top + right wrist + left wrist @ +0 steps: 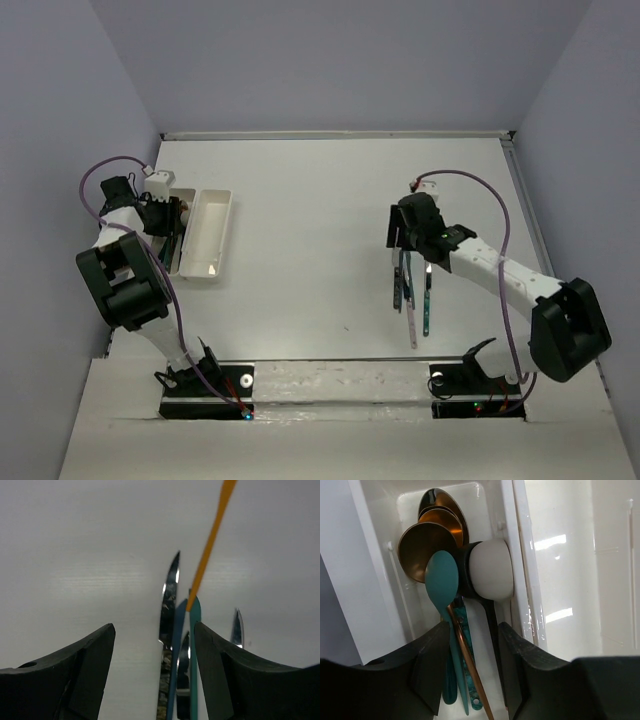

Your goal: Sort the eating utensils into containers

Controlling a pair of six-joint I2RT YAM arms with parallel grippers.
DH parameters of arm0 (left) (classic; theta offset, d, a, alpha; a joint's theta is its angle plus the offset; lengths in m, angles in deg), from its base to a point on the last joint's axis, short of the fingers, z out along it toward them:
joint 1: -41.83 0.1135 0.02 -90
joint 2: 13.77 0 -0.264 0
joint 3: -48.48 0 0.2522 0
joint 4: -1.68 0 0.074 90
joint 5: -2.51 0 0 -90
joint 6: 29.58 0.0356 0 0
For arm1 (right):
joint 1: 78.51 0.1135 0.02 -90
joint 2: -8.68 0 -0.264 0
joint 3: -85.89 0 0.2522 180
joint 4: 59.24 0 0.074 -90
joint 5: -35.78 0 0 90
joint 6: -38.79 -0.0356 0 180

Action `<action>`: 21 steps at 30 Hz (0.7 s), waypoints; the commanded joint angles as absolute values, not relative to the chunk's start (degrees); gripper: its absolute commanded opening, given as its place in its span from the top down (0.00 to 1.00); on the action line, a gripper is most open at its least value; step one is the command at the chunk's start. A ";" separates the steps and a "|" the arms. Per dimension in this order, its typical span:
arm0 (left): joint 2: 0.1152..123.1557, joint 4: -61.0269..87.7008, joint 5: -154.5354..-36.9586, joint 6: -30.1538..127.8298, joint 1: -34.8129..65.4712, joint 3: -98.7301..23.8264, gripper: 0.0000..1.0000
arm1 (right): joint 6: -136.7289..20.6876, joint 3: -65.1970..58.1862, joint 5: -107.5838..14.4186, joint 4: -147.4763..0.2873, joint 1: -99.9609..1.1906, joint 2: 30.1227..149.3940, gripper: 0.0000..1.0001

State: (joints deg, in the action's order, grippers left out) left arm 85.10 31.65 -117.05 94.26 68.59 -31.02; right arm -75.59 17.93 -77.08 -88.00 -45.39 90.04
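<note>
1. The left gripper (pixel 470 680) hangs over the left compartment of the white trays (pixel 205 240), jaws parted and pinching nothing.
2. Beneath it, the spoons (pixel 432 545) lie stacked in that compartment.
3. The right gripper (pixel 152 675) hovers wide and empty, directly over the knives (pixel 170 595).
4. Those knives lie well right of the trays, with their long axes roughly parallel to the trays' long sides. The right arm is plainly nearer.
5. No labels or writing readable anywhere.
</note>
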 commanded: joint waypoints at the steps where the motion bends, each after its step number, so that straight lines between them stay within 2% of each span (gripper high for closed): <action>1: 81.16 32.31 -121.14 93.56 68.81 -33.75 0.43 | -80.82 22.73 -69.17 -99.88 -51.69 81.12 0.30; 5: 80.10 32.84 -123.34 92.59 68.81 -34.54 0.41 | -80.30 24.23 -67.24 -101.74 -58.81 79.08 0.32; 8: 78.87 33.28 -124.40 92.76 68.81 -34.37 0.41 | -79.34 22.48 -67.14 -99.63 -61.37 81.97 0.36; 11: 77.03 33.28 -124.31 93.81 68.81 -33.05 0.38 | -77.49 16.34 -68.63 -99.45 -61.37 89.32 0.39; 12: 76.59 33.28 -124.22 94.25 68.81 -32.18 0.32 | -77.05 14.75 -69.68 -99.54 -61.37 91.45 0.40; 13: 76.23 33.28 -124.05 94.69 68.81 -31.82 0.31 | -76.18 13.08 -70.13 -99.63 -61.37 93.65 0.41; 21: 74.47 32.40 -120.97 96.98 70.13 -28.92 0.30 | -73.62 0.24 -68.90 -100.07 -62.42 110.71 0.46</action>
